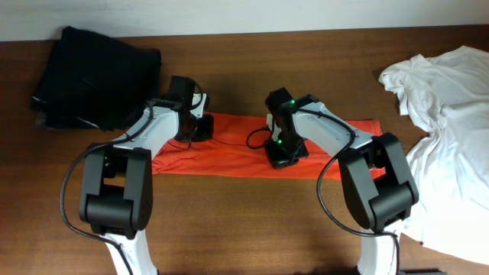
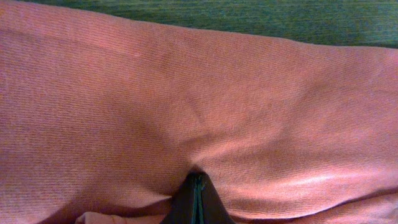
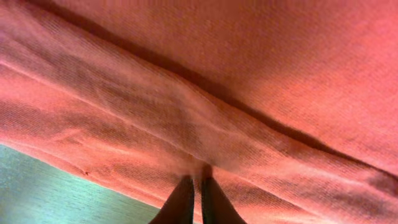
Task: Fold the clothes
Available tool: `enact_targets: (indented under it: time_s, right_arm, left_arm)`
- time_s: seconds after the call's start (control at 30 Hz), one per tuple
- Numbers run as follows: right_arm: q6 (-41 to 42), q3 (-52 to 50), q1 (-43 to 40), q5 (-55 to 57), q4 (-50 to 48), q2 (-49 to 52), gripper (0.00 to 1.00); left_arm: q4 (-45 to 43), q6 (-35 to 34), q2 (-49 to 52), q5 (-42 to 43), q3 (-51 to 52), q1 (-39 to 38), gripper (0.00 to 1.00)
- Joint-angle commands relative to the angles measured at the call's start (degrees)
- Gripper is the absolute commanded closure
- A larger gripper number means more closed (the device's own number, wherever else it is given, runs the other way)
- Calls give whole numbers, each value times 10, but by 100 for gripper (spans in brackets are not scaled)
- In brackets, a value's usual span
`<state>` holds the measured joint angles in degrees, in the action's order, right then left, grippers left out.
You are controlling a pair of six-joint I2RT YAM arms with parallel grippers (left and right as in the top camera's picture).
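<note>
The orange-red T-shirt (image 1: 229, 156) lies across the middle of the table (image 1: 252, 229) as a long, narrow band, its sides folded in. So the step in hand is still the lengthwise fold, the right gripper arranging its layer while the left holds the cloth.

Both arms are down on the cloth. The left gripper (image 1: 200, 128) sits at the far edge near the band's left end, and the right gripper (image 1: 281, 155) sits at the near edge around the middle.

In the left wrist view the fingertips (image 2: 186, 202) are pressed together with no gap, and the fabric puckers into them, so the claw is clamped on the shirt. In the right wrist view the fingers (image 3: 180, 202) show only a thin slit between them, set against a layered fold. They seem to pinch that fold, though the cloth fills the view and I cannot see how many layers are caught.

The next move calls for the left claw to stay put and hold the cloth while the right one grips and adjusts the fold, so the band doesn't twist or slip open.

A white T-shirt (image 1: 447, 114) lies crumpled at the right, and a black pile of clothes (image 1: 95, 72) sits far left — both well apart from the work.
</note>
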<state>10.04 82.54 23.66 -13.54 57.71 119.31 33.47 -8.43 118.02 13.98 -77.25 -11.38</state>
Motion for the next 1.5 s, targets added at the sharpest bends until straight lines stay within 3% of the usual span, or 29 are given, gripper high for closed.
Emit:
enact_targets:
  time_s: [0.0,0.07,0.27,0.53,0.57,1.0,1.17,1.47]
  right_arm:
    - [-19,66,-31,10,19,-40,89]
    - [-18,65,-84,28,-19,-37,88]
    - [-18,16,-78,17,-103,-9,88]
    - [-18,12,-60,7,-121,-8,89]
    - [-16,12,-54,7,-122,-7,96]
    - [-16,-23,-38,39,-165,11,95]
    - [-16,-24,-38,30,-159,11,96]
    - [-16,-24,-38,-2,-47,11,96]
  left_arm:
    - [17,-1,30,-65,22,14,99]
    - [15,-1,30,-65,22,14,99]
    - [13,-1,30,-65,22,14,100]
    - [13,-1,30,-65,22,14,99]
    - [13,-1,30,-65,22,14,99]
    - [13,-1,30,-65,22,14,99]
    - [13,-1,30,-66,22,14,100]
    - [13,-1,30,-66,22,14,99]
